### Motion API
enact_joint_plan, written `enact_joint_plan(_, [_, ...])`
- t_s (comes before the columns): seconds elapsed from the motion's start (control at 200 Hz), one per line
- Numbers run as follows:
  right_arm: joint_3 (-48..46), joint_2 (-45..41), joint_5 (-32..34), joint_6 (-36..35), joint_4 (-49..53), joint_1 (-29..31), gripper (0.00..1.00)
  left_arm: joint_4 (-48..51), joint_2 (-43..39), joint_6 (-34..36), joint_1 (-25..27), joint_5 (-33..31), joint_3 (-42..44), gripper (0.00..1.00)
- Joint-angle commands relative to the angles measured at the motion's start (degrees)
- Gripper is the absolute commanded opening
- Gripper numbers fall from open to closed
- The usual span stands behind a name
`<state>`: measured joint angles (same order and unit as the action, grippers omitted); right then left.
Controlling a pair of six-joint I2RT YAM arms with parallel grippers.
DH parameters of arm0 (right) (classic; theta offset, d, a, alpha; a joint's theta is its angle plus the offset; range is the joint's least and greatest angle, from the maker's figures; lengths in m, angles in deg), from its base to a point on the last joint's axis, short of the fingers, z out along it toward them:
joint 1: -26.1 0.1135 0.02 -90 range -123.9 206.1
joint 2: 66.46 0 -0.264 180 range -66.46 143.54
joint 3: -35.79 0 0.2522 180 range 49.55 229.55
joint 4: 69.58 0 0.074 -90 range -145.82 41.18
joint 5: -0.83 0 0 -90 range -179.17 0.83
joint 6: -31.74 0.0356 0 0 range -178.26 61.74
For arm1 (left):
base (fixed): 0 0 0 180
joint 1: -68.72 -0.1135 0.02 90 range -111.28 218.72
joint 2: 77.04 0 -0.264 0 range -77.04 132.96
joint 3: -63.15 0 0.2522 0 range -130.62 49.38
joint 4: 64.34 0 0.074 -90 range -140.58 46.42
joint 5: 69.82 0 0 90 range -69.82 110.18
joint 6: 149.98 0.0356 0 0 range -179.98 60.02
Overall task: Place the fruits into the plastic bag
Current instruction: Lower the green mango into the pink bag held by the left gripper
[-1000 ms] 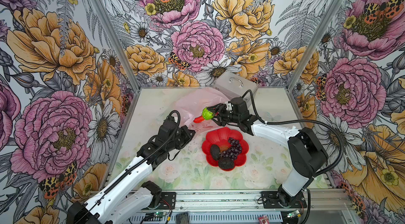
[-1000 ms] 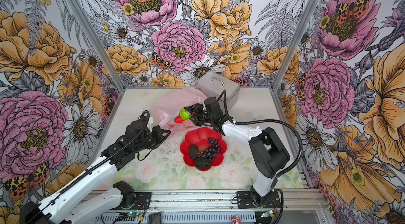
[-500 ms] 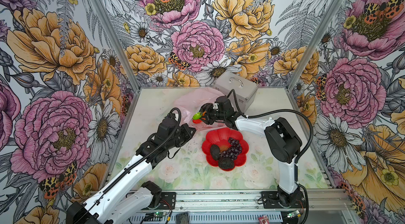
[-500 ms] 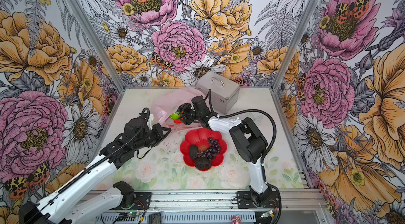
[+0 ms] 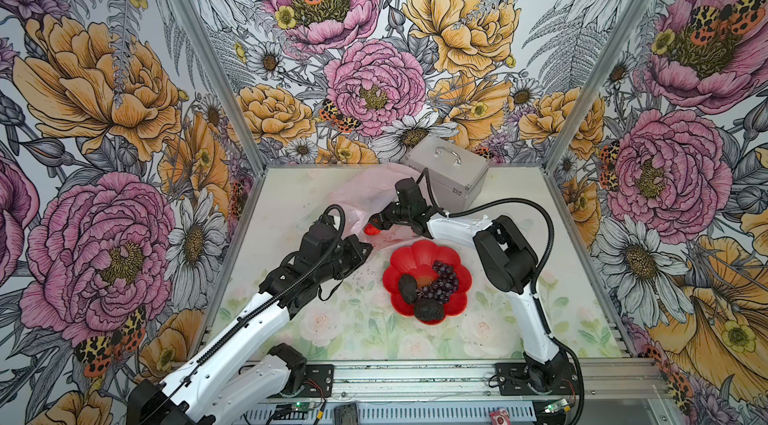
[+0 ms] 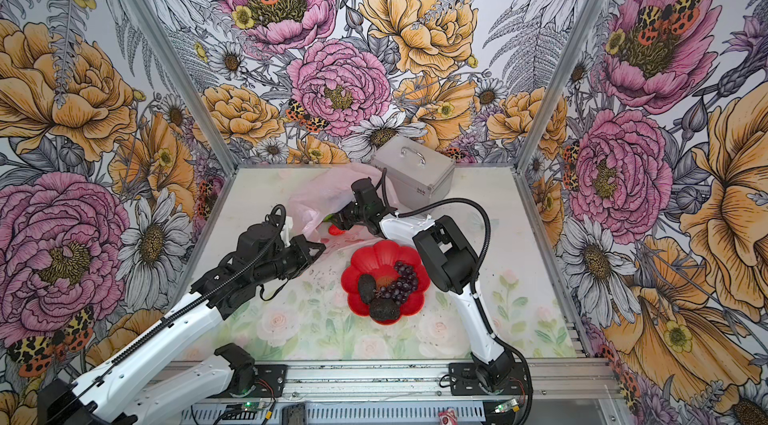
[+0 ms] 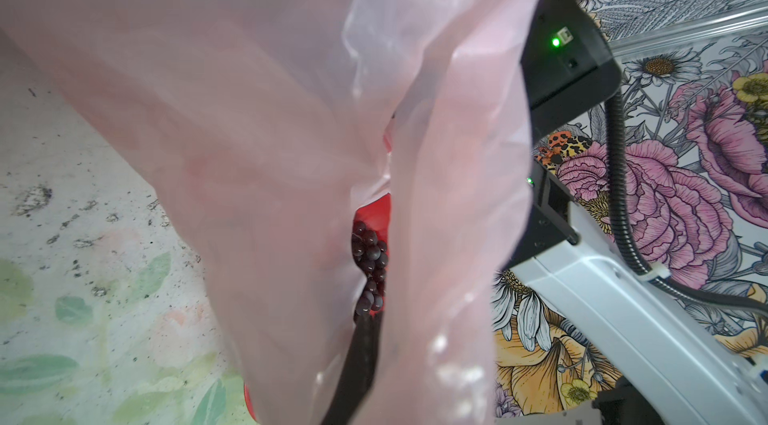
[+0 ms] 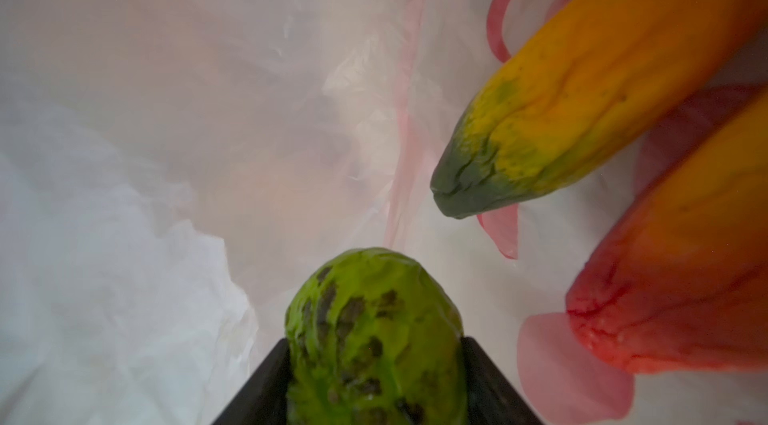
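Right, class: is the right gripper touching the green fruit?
Touching. The right wrist view shows the green fruit wedged between both black fingers of the right gripper.

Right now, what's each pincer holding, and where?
Right pincer: green mottled fruit, gripped across its sides, inside the plastic bag. Left pincer: bag's rim, pinched.

The plastic bag [image 5: 357,194] is translucent pink with red prints. The plate [image 5: 419,254] is red, the grapes [image 5: 446,281] dark purple, 2 avocados [image 5: 428,310] black. The lime [image 8: 374,339] is green, blotched dark. A mango [image 8: 582,82] runs green to yellow-orange.
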<state>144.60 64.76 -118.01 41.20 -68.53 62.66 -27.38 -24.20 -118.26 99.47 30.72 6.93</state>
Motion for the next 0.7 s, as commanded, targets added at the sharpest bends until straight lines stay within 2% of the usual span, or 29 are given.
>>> enact_joint_plan(0.0, [4.6,3.3,1.6,2.8,-2.2,-0.1,0.61,0.4,0.7,2.4,-1.9,2.1,-2.5,0.00])
enact_joint_plan(0.31, [12.6,10.6,4.1,6.7,-2.8,-1.7,0.64,0.6,3.3,3.6,-5.2,5.0,-3.8,0.00])
enact_joint_plan(0.535, [16.7,13.2,3.6,6.7,-1.3,-3.2,0.73,0.6,5.8,4.6,-6.8,6.1,-5.2,0.00])
enact_joint_plan(0.545, [16.7,13.2,3.5,6.6,-1.2,-3.3,0.80,0.6,5.9,4.6,-6.9,6.2,-5.2,0.00])
enact_joint_plan(0.55, [16.7,13.2,3.5,6.6,-1.2,-3.3,0.80,0.6,5.9,4.6,-6.9,6.2,-5.2,0.00])
enact_joint_plan(0.56, [16.7,13.2,3.5,6.6,-1.1,-3.3,0.91,0.6,6.1,4.7,-6.9,6.2,-5.2,0.00])
enact_joint_plan(0.57, [16.8,13.3,3.4,6.6,-1.1,-3.4,0.98,0.6,6.2,4.7,-7.0,6.2,-5.3,0.00])
enact_joint_plan(0.695, [17.2,13.7,2.5,6.6,-0.9,-4.0,1.00,0.1,7.9,4.9,-7.3,6.6,-5.9,0.00])
